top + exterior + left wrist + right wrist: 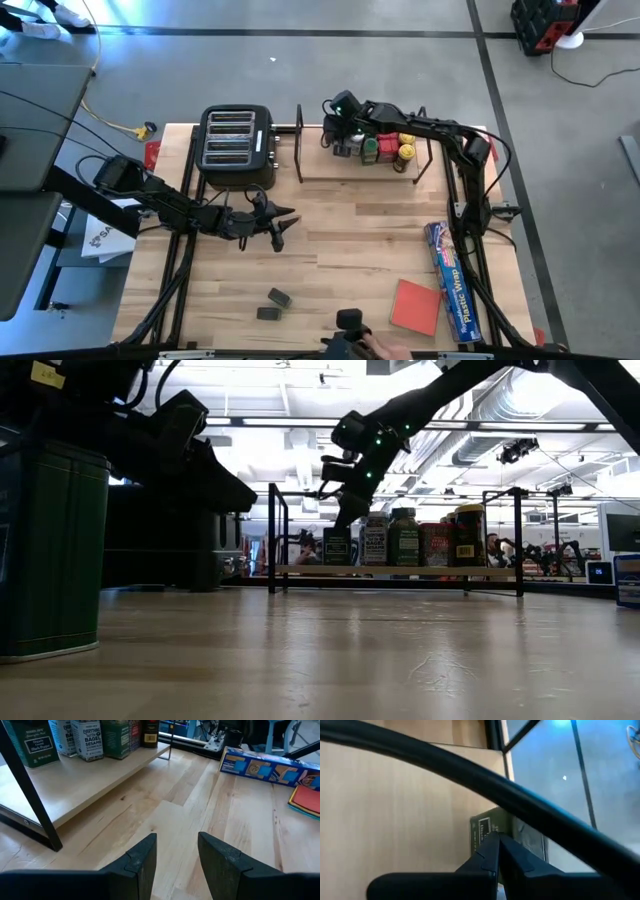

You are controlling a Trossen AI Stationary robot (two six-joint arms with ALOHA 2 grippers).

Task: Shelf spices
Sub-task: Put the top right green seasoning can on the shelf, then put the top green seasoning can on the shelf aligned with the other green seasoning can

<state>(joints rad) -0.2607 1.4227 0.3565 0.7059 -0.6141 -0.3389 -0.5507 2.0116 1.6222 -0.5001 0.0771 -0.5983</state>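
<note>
The shelf (322,166), a black wire rack on a light wooden board, stands at the table's far side. Several spices (385,148) stand in a row on its board (400,571), with red, yellow and green tops. The leftmost is a dark green tin (337,546). My right gripper (338,126) reaches in from the right, slanting down, and is shut just above that tin (487,827). My left gripper (281,226) hovers open over the table's middle, left of centre, holding nothing (176,854). Two small dark spices (273,305) lie on the table near the front edge. My right gripper points its shut fingertips (492,845) down at the top of the dark green tin at the left end of the row. The tin stands upright on the shelf board. I cannot tell whether the tips touch it.
A black slotted toaster (238,148) stands left of the shelf. A long blue plastic-wrap box (455,282) and a flat red pad (415,306) lie at the front right. A dark green tin (50,550) stands close to the low camera. The shelf board's left part (90,780) is bare.
</note>
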